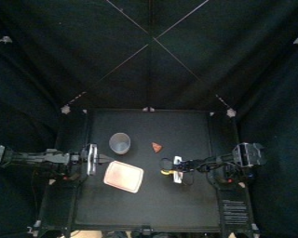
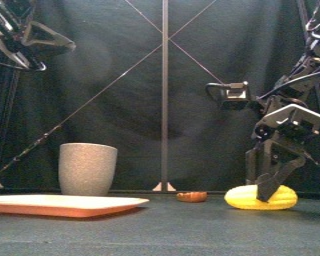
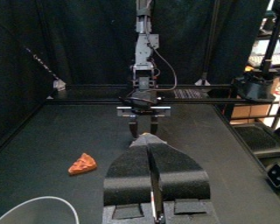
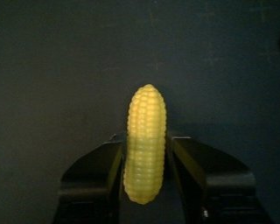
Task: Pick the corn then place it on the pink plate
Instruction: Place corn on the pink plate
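A yellow corn cob (image 2: 260, 198) lies on the black table at the right, seen from above at the corn (image 1: 178, 173). My right gripper (image 2: 271, 184) comes down onto it. In the right wrist view the two jaws press against both sides of the corn (image 4: 145, 149), so the right gripper (image 4: 145, 140) is shut on it. The flat pink plate (image 2: 63, 205) rests at the front left, apart from the corn; from above the plate (image 1: 124, 176) lies left of the cob. My left gripper (image 3: 147, 140) is shut on nothing and rests at the table's left side (image 1: 82, 161).
A tall grey speckled cup (image 2: 87, 168) stands behind the plate, also visible from above as the cup (image 1: 120, 141). A small orange pizza-slice toy (image 1: 158, 147) lies between the cup and the corn, low in the front view as the toy (image 2: 191, 196).
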